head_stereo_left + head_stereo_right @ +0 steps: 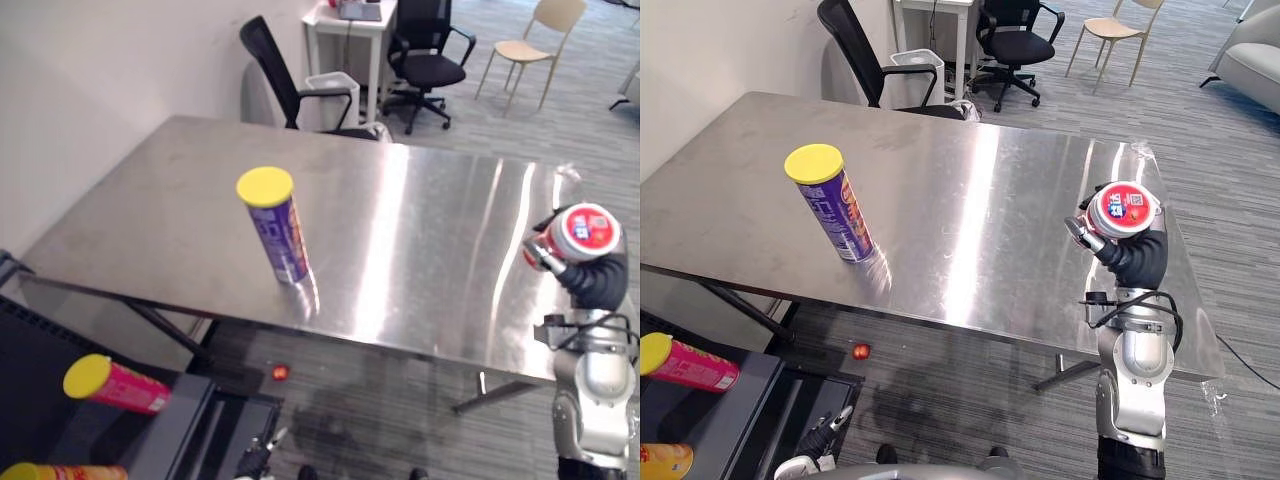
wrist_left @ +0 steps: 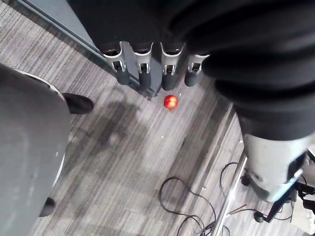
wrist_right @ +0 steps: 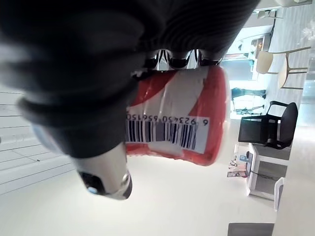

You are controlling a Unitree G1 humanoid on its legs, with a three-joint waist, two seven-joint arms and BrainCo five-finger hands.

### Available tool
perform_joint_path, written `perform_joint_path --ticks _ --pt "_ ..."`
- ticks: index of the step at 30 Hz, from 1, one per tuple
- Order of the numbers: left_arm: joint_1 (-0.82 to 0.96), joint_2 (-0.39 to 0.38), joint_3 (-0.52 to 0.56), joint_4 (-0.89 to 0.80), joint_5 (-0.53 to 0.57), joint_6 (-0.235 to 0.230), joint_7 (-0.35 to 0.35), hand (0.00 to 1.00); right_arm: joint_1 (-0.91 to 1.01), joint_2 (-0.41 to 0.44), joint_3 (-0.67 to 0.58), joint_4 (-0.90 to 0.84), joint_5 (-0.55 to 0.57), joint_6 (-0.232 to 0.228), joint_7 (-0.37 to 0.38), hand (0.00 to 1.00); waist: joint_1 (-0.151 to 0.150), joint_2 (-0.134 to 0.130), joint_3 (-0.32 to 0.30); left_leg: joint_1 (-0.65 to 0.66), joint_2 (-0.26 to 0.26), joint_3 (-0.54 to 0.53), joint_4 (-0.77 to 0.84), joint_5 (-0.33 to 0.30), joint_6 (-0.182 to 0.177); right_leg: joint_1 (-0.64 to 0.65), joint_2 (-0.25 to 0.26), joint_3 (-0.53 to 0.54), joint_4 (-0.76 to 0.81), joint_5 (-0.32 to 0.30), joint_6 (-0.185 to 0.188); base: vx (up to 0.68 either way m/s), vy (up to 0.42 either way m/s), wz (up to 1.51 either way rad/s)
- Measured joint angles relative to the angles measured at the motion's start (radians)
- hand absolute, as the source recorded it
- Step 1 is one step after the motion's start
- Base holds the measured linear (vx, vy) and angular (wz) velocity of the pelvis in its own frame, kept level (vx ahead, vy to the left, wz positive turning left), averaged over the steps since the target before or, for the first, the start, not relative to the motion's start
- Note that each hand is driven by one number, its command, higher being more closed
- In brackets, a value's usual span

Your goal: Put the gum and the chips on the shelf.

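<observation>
Within the curled fingers [image 1: 1078, 232] of the right hand [image 1: 1135, 262] sits the red-and-white gum tub [image 1: 1124, 209], probably light, rigid and slick, best gripped round its middle, while the yellow-lidded chips can [image 1: 835, 212] stands on the bench [image 1: 1020, 200] well left of them.

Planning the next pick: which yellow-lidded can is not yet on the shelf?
The purple can, standing on the steel table. The pink can and orange can stand upright on the dark shelf.
</observation>
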Motion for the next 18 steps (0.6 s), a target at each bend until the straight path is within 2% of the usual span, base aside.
perform_joint_path --ticks 3,4,6,7,9,11,12,13,14,15,16,17,18 --pt "0.003 0.001 0.005 0.000 -0.001 0.001 -0.015 0.00 0.034 0.000 0.003 0.010 0.000 0.001 0.007 1.00 -0.001 -0.004 -0.004 -0.005 0.007 0.002 0.029 -0.011 -0.001 0.001 0.003 0.010 0.011 0.000 0.000 -0.01 -0.021 -0.08" --pt "0.003 0.001 0.006 -0.004 -0.004 0.000 -0.024 0.00 0.043 0.002 0.010 0.026 0.000 0.003 0.019 1.00 -0.003 0.002 0.001 -0.053 0.022 -0.007 0.137 -0.061 -0.001 -0.014 0.008 0.010 0.054 -0.009 -0.012 -0.05 -0.023 -0.05" --pt "0.003 0.002 0.004 -0.013 -0.007 -0.001 -0.027 0.00 0.045 0.006 0.022 0.041 0.000 0.004 0.020 1.00 0.000 0.007 0.009 -0.092 0.037 -0.019 0.236 -0.102 -0.003 -0.031 0.013 0.010 0.110 -0.030 -0.015 -0.08 -0.023 0.07" --pt "0.003 0.007 -0.004 -0.017 -0.036 0.000 -0.030 0.00 0.049 0.020 0.053 0.058 0.000 0.006 0.020 1.00 -0.001 0.011 0.019 -0.138 0.044 -0.063 0.331 -0.134 -0.008 -0.049 0.013 0.000 0.180 -0.072 -0.022 -0.12 -0.039 0.26" --pt "0.003 0.010 -0.013 -0.019 -0.074 -0.001 -0.035 0.00 0.051 0.033 0.096 0.065 0.002 0.007 0.021 1.00 -0.001 0.019 0.030 -0.196 0.044 -0.119 0.380 -0.146 -0.011 -0.067 0.009 -0.044 0.231 -0.118 -0.026 -0.18 -0.084 0.74" --pt "0.003 0.011 -0.018 -0.025 -0.107 -0.002 -0.036 0.00 0.046 0.039 0.142 0.088 0.025 0.006 0.021 1.00 0.002 0.025 0.040 -0.255 0.041 -0.212 0.369 -0.115 -0.026 -0.082 0.015 -0.129 0.242 -0.130 -0.034 -0.21 -0.141 1.29" --pt "0.003 0.015 -0.019 -0.033 -0.120 -0.001 -0.036 0.00 0.046 0.038 0.158 0.094 0.029 0.007 0.020 1.00 0.011 0.032 0.041 -0.294 0.036 -0.283 0.323 -0.064 -0.037 -0.106 0.019 -0.196 0.246 -0.140 -0.050 -0.18 -0.136 1.33" --pt "0.004 0.015 -0.019 -0.039 -0.121 0.000 -0.036 0.00 0.043 0.037 0.160 0.094 0.031 0.007 0.021 1.00 0.022 0.038 0.045 -0.305 0.038 -0.308 0.278 -0.032 -0.043 -0.123 0.022 -0.223 0.254 -0.142 -0.056 -0.23 -0.177 1.50" --pt "0.005 0.020 -0.017 -0.043 -0.123 0.002 -0.034 0.00 0.024 0.036 0.161 0.094 0.031 0.008 0.020 1.00 0.044 0.045 0.054 -0.307 0.055 -0.310 0.165 -0.010 -0.047 -0.151 0.028 -0.265 0.250 -0.138 -0.080 -0.26 -0.192 1.38" --pt "0.005 0.034 -0.017 -0.033 -0.131 0.012 -0.033 0.00 -0.006 0.036 0.159 0.094 0.030 0.007 0.017 1.00 0.055 0.033 0.062 -0.321 0.075 -0.211 0.115 -0.025 0.006 -0.158 0.015 -0.326 0.207 -0.113 -0.109 -0.23 -0.148 1.31" --pt "0.006 0.032 -0.013 -0.032 -0.136 0.015 -0.033 0.00 -0.030 0.031 0.153 0.098 0.030 0.007 0.015 1.00 0.058 0.035 0.073 -0.346 0.081 -0.140 0.158 -0.016 0.025 -0.167 -0.001 -0.358 0.208 -0.106 -0.115 -0.21 -0.125 1.53" --pt "0.015 0.033 -0.005 -0.028 -0.140 0.019 -0.031 0.00 -0.066 0.030 0.133 0.111 0.030 0.007 0.001 1.00 0.055 0.040 0.088 -0.379 0.099 0.038 0.345 0.012 0.080 -0.173 -0.043 -0.429 0.211 -0.089 -0.118 -0.18 -0.127 1.26" --pt "0.026 0.029 -0.004 -0.027 -0.140 0.018 -0.031 0.00 -0.069 0.031 0.127 0.117 0.028 0.007 -0.009 1.00 0.052 0.039 0.088 -0.371 0.113 0.100 0.405 0.010 0.088 -0.170 -0.054 -0.455 0.210 -0.088 -0.119 -0.17 -0.141 1.56"
